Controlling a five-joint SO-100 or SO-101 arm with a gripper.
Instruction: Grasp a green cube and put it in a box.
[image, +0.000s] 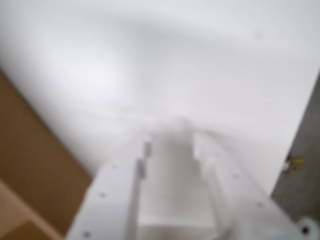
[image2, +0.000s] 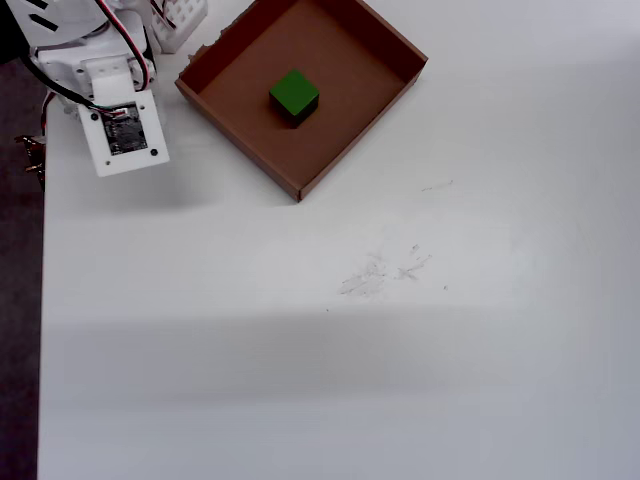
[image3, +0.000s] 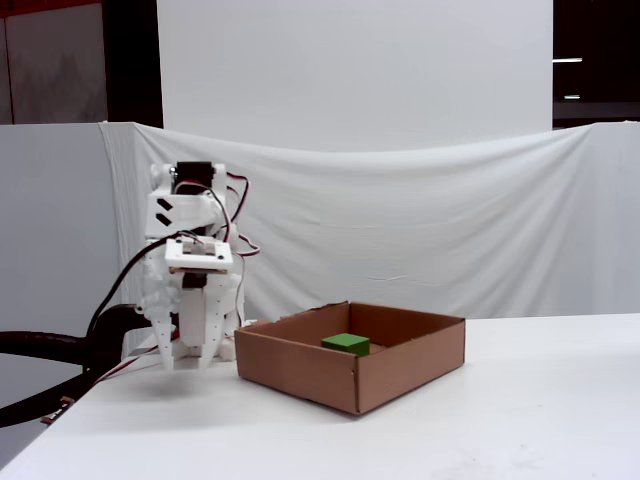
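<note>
While the green cube (image2: 294, 95) is sitting inside the box (image2: 386, 108), the gripper (image3: 197, 352) is hanging beside it (fingers blurred, grip unreadable). Risk: any swing rightward is liable to knock the cardboard wall.

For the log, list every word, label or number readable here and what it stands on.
None can be read.
The circuit board on the arm carries marks too small to read in the overhead view.
The box, the cube and the table show no print.
The wrist view is blurred.
</note>
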